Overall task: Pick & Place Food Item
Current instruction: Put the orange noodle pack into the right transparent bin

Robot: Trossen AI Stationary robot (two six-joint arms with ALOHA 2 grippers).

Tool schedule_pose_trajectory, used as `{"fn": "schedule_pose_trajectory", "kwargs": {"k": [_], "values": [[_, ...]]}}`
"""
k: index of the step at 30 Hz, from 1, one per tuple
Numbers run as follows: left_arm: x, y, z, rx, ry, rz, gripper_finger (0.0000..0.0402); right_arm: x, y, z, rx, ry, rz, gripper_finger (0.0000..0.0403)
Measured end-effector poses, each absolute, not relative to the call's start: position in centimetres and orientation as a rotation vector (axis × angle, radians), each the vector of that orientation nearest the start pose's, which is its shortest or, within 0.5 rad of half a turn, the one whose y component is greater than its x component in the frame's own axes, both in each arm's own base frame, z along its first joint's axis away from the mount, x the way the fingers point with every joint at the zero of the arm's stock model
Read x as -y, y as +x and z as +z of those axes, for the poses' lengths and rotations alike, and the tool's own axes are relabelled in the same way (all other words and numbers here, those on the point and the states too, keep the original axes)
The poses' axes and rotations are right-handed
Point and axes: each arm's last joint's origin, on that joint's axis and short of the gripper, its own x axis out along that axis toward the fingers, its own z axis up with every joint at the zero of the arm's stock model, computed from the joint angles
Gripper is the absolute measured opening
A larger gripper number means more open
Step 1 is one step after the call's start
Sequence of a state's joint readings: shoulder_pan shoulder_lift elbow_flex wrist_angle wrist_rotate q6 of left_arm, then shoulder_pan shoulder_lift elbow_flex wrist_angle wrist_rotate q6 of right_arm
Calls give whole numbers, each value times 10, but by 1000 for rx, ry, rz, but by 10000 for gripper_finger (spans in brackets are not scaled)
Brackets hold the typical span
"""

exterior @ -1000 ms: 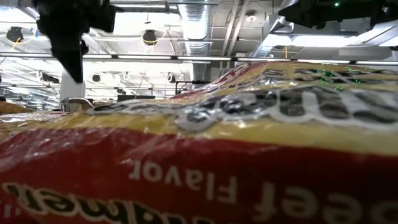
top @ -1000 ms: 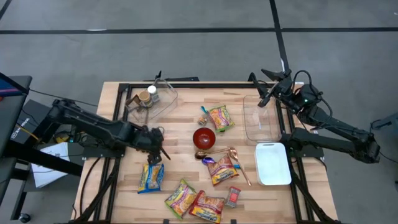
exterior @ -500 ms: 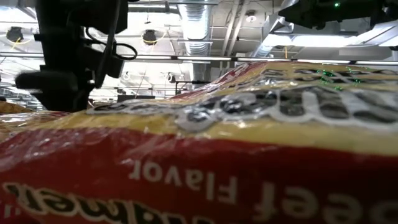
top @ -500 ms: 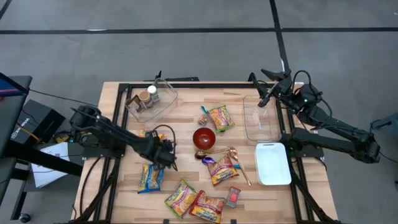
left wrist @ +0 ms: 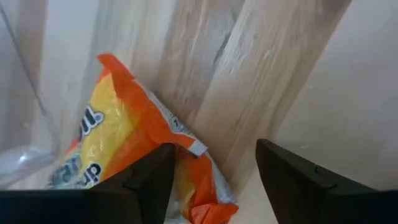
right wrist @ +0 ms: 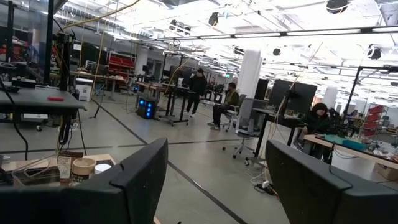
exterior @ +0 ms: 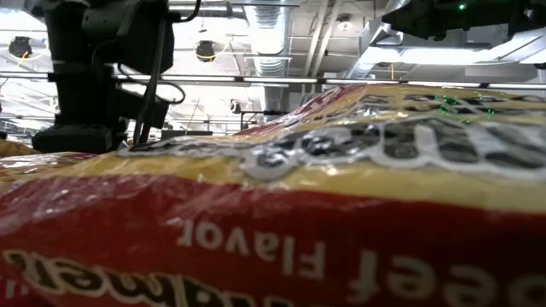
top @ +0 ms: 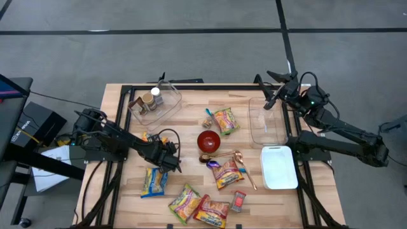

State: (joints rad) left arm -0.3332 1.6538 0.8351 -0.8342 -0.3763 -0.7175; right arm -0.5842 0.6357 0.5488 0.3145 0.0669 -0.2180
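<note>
Noodle packet (top: 154, 181), orange and yellow, lies flat on the worktop (top: 191, 159) at the middle of its left side, just below the left end effector (top: 168, 164), which hangs low over the packet's upper edge. In the left wrist view the same packet (left wrist: 134, 155) sits between and slightly ahead of the two dark fingers (left wrist: 149, 180), which stand apart with bare wood showing between them and nothing pinched. That spread, straddling stance suits a descent onto the packet's crimped end, probably the easiest part of a limp bag to pinch.

Several more packets (top: 198, 207) lie scattered along the front edge, and a red bowl (top: 208, 141) sits mid-worktop, so the reach has to stay clear of neighbours. A clear container (top: 267, 121) on the right side looks like a likely drop point, though that is a guess.

The right end effector (top: 270, 95) waits raised at the far right corner, its fingers spread and holding nothing.
</note>
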Motion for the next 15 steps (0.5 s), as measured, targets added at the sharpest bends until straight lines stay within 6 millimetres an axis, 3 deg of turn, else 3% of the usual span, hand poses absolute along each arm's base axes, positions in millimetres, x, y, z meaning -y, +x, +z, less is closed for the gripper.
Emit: {"fn": "schedule_pose_trajectory", "kwargs": {"k": [7, 15], "values": [[69, 230, 129, -1409, -14, 587, 154, 85, 125, 321, 153, -269, -671, 265], [66, 230, 128, -1371, 36, 630, 27, 85, 125, 321, 158, -270, -671, 265]]}}
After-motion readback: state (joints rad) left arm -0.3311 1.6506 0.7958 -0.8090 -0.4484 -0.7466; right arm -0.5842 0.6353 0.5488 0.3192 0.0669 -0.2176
